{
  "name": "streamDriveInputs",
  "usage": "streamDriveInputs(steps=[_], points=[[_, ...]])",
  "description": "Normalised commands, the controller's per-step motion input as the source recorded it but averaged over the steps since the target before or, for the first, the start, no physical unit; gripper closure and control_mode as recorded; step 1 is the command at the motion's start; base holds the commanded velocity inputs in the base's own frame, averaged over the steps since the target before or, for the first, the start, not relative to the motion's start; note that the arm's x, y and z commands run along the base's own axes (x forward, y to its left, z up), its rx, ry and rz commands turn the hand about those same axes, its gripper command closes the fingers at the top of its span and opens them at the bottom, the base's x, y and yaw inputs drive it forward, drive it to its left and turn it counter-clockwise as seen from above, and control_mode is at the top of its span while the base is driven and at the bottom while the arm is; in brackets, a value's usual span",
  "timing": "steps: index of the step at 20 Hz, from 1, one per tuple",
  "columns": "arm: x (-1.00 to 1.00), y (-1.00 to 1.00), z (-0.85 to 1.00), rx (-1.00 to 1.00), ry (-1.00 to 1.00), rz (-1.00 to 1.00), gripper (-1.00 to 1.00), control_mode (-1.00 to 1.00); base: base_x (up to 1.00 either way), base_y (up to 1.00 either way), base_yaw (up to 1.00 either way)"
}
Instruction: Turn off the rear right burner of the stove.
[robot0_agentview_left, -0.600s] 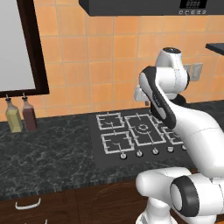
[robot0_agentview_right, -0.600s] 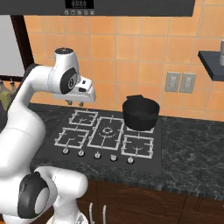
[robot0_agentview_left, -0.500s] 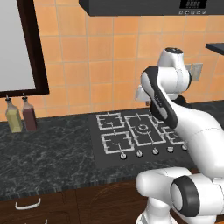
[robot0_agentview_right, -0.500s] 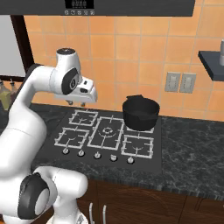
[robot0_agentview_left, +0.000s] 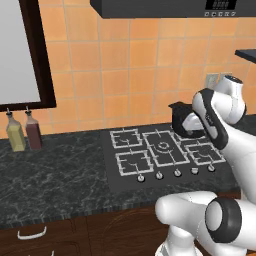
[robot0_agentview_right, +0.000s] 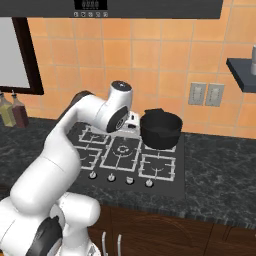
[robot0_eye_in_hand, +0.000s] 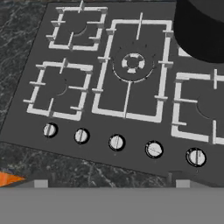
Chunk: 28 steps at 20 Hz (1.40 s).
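Swinging rightward since a half-second ago, the arm now carries its gripper (robot0_agentview_right: 134, 120) above the stove (robot0_eye_in_hand: 100, 70), just beside the black pot (robot0_agentview_right: 161, 129) covering the rear right burner (robot0_eye_in_hand: 186, 51). Its finger spread cannot be told. Ahead and below lies the knob row (robot0_eye_in_hand: 116, 142): small, rigid, probably slick, best pinched across the rim. Which knob serves that burner is unclear.

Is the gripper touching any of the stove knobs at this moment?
Apart. In the hand view the knobs lie well ahead of the gripper, with bare stove glass and counter between.
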Motion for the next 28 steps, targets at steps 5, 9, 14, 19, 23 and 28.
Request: streamDriveInputs(steps=[5, 9, 14, 19, 23, 28], points=[[-0.01, -0.13, -0.66, -0.32, 0.00, 0.34, -1.00, -1.00, 0.00, 0.00, 0.00], [-0.18, 0.00, -0.80, -0.37, 0.00, 0.30, -1.00, -1.00, 0.00, 0.00, 0.00], [-0.20, -0.11, -0.67, -0.09, 0.00, 0.22, -1.00, -1.00, 0.00, 0.00, 0.00], [0.11, -0.08, -0.36, 0.00, 0.02, 0.05, -1.00, -1.00, 0.00, 0.00, 0.00], [0.22, -0.01, -0.42, 0.00, 0.10, 0.00, -1.00, -1.00, 0.00, 0.00, 0.00], [0.36, -0.03, -0.37, 0.00, 0.13, 0.00, -1.00, -1.00, 0.00, 0.00, 0.00]])
